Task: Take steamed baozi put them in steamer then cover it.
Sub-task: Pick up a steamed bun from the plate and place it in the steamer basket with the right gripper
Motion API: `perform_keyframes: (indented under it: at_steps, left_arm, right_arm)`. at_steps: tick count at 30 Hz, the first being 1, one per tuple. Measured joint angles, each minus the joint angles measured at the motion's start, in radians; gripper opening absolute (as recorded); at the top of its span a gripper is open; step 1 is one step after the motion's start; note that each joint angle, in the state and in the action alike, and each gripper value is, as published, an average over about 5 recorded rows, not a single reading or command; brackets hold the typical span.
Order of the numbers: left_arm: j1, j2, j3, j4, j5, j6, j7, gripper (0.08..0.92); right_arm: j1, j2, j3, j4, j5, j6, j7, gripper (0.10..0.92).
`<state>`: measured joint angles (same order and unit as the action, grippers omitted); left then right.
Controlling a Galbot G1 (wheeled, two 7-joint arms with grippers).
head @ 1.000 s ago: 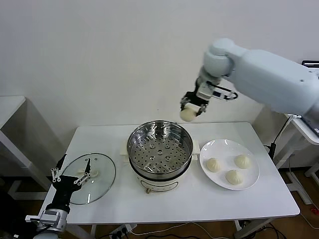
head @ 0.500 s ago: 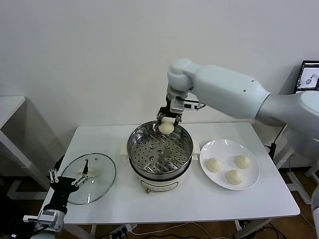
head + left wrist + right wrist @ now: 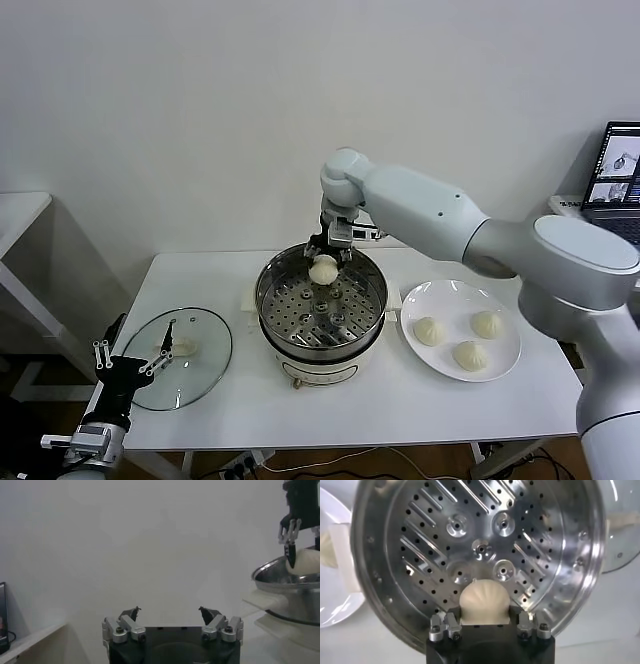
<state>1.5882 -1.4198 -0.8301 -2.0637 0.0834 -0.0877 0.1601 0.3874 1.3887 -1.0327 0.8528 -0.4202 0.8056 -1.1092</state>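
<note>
— Where's your right gripper point(image 3: 326, 262)?

— Over the rear of the steamer point(image 3: 321, 298), clenched on one baozi point(image 3: 323, 269) above the perforated tray point(image 3: 480, 550).

— And the rest?

— You've three baozi point(image 3: 466, 340) on the white plate point(image 3: 505, 358) just beside the steamer. Your left gripper point(image 3: 131, 357) waits high by the glass lid point(image 3: 205, 352) — fingers spread, grasping nothing.

The right arm point(image 3: 470, 225) is built of smooth, rounded, glossy pale grey-white shells. Its right claw point(image 3: 327, 252) is black. The left claw point(image 3: 171, 613) has a black body, silver knuckles with dark screws, and black fingertips point(image 3: 134, 613).
</note>
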Motion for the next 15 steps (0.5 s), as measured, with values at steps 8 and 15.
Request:
perform_keyframes:
  at_steps: [8,15]
  left_arm:
    - [-0.001,0.0,-0.006,0.001,0.0,0.0,0.0,0.823]
    - [0.001,-0.001,-0.009,0.005,0.0,-0.002,0.001,0.823]
  right_arm:
    - [-0.023,0.016,0.011,-0.037,-0.036,0.011,0.027,0.75]
    - [-0.013,0.0,0.015,-0.024,-0.014,0.007,0.033,0.822]
